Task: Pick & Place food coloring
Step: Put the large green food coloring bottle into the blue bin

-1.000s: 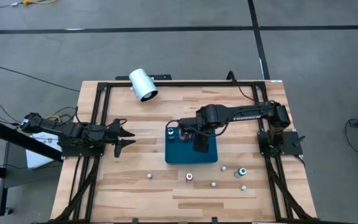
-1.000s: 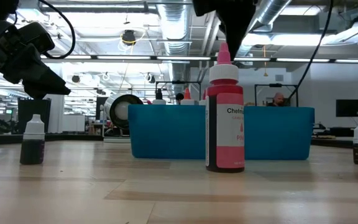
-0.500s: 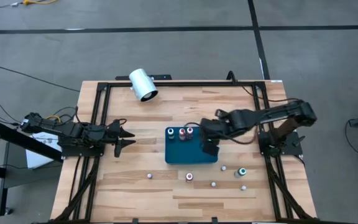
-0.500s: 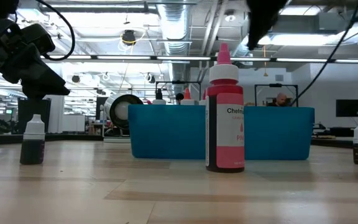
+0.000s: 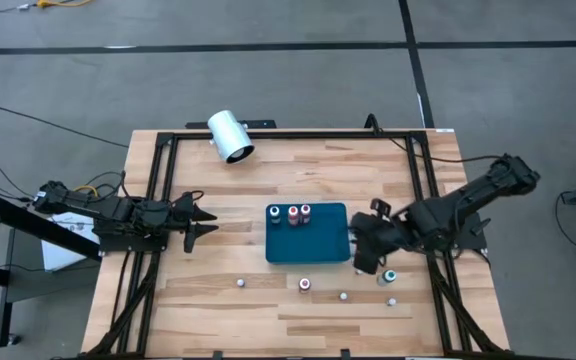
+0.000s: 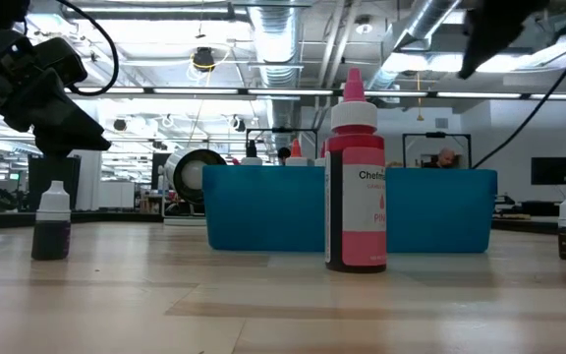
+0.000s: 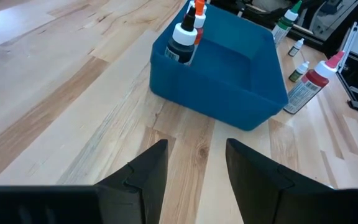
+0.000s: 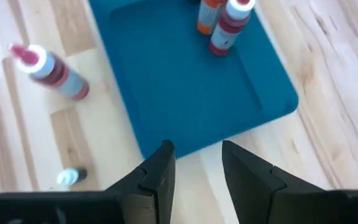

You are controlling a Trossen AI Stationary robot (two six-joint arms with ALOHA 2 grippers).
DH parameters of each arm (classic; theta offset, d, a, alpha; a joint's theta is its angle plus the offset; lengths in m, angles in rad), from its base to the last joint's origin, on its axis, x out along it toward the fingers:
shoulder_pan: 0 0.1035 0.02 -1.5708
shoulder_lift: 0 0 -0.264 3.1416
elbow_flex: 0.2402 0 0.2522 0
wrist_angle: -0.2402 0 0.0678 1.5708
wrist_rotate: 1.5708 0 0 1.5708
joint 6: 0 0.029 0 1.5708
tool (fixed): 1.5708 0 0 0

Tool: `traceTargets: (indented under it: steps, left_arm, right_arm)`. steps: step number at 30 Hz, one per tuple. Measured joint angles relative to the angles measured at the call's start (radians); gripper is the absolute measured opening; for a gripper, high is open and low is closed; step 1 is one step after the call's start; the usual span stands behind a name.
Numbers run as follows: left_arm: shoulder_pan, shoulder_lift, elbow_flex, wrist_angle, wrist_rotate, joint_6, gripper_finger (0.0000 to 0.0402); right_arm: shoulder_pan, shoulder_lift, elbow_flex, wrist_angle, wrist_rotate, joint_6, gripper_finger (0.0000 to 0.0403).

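Note:
Three food coloring bottles (image 5: pixel 291 213) stand in a row along the far wall of the teal tray (image 5: pixel 308 243). Several more stand loose on the wood near the table's front: a red-capped one (image 5: pixel 304 284), a green-capped one (image 5: pixel 389 276), small white-capped ones (image 5: pixel 240 283). My right gripper (image 5: pixel 366 252) hangs open above the table just off the tray's right near corner, nothing between its fingers (image 8: pixel 160 171). My left gripper (image 5: pixel 203 222) waits open left of the tray, its fingers (image 7: pixel 148 177) pointing at the tray (image 7: pixel 222 81).
A big white cylinder (image 5: pixel 230 136) lies at the table's far edge, on the black frame. In the low view the tall red bottle (image 6: pixel 355 187) stands in front of the tray (image 6: pixel 263 209), and a dark white-capped bottle (image 6: pixel 52 221) stands at the left.
My right gripper has swung from over the tray's far middle toward the table's right and near edges, sinking slightly and turning at the wrist; it now hangs off the tray's right near corner. The three bottles in the tray, partly hidden before, stand in plain sight.

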Motion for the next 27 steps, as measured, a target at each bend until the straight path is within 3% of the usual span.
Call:
traceTargets:
  steps: [8, 16, 22, 27]
  left_arm:
    - [0.0, 0.0, 0.0, 0.0, 0.0, 0.0, 0.0153]
    - [0.0, 0.0, 0.0, -0.001, 0.0, 0.0, 0.0153]
    - [0.0, 0.0, 0.0, 0.0, 0.0, 0.0, 0.0153]
    - [0.0, 0.0, 0.0, -0.001, -0.001, 0.0, 0.0153]
  right_arm:
    - [0.185, -0.072, -0.053, -0.003, 0.076, 0.144, 0.0121]
    - [0.399, -0.135, -0.104, -0.091, 0.144, 0.42, 0.0121]
    - [0.555, -0.137, -0.126, -0.16, 0.157, 0.587, 0.0121]
    - [0.662, -0.136, -0.162, -0.156, 0.153, 0.63, 0.0121]
